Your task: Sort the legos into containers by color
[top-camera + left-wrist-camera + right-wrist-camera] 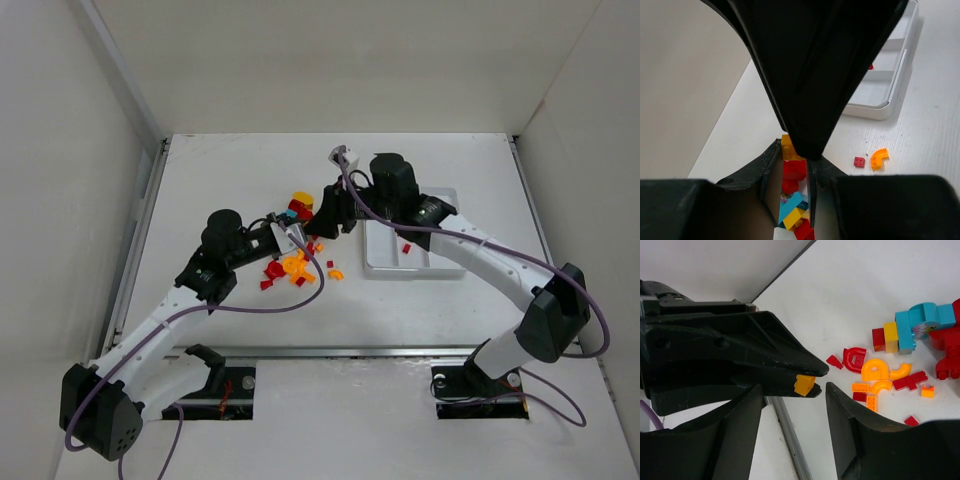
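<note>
My left gripper [300,238] is shut on a small orange-yellow brick [804,385], pinched at its fingertips [816,374] above the table. My right gripper [794,388] stands open, one finger on either side of that brick, not touching it. Loose red and orange-yellow legos [295,265] lie scattered below both grippers. A joined clump of teal, yellow and red bricks [910,327] lies beside them. The white tray [372,268] of containers sits to the right, with a red brick [407,248] in one compartment. In the left wrist view the right gripper's black body hides most of the tray [880,107].
An orange curved piece [879,158] and a tiny red brick [859,161] lie between the pile and the tray. A grey rail [785,430] runs along the table's left edge, and white walls enclose the table on three sides.
</note>
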You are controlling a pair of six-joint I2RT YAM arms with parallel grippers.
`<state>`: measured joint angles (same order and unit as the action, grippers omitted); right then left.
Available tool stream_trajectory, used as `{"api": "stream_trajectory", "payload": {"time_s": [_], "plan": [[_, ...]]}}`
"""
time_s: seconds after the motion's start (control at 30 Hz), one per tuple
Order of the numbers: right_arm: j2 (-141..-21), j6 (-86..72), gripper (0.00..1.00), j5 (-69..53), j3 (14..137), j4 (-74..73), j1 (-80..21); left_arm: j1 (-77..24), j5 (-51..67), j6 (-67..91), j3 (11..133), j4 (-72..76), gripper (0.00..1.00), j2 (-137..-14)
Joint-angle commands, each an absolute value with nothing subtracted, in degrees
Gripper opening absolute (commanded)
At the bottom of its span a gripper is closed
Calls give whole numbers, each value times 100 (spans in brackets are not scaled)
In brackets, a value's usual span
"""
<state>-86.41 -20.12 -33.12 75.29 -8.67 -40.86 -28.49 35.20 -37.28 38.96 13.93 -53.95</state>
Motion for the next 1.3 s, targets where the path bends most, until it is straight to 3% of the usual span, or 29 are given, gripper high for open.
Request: {"api": "stream_trajectory", "payload": {"time_s": [0.0, 0.3, 0.47, 0.67, 0.87, 1.03, 1.27], "plan": [[-8754, -2083, 58, -3340, 7918, -466, -4104, -2874, 3542, -3630, 3814, 1652, 0, -5318], [-8921, -2136, 42, -3217, 7919, -404, -4104, -2874, 3489, -3630, 3814, 1757, 0, -5317], [-9035, -2188, 40, -3270, 7919, -404, -4104, -2874, 3489, -3578, 3814, 1810, 0, -5317], [-9254, -2188, 23, -3497, 7980, -404, -4104, -2927, 3437, -3525, 3814, 1924, 0, -5317], [-9360, -2188, 23, -3682, 8033, -404, -4104, -2927, 3375, -3524, 3814, 1986, 0, -5317], [-9413, -2188, 0, -3814, 8086, -404, -4104, -2927, 3375, -3524, 3762, 2039, 0, -5317], [-9335, -2066, 0, -3946, 8033, -404, -4104, -2927, 3322, -3524, 3762, 2092, 0, -5317]]}}
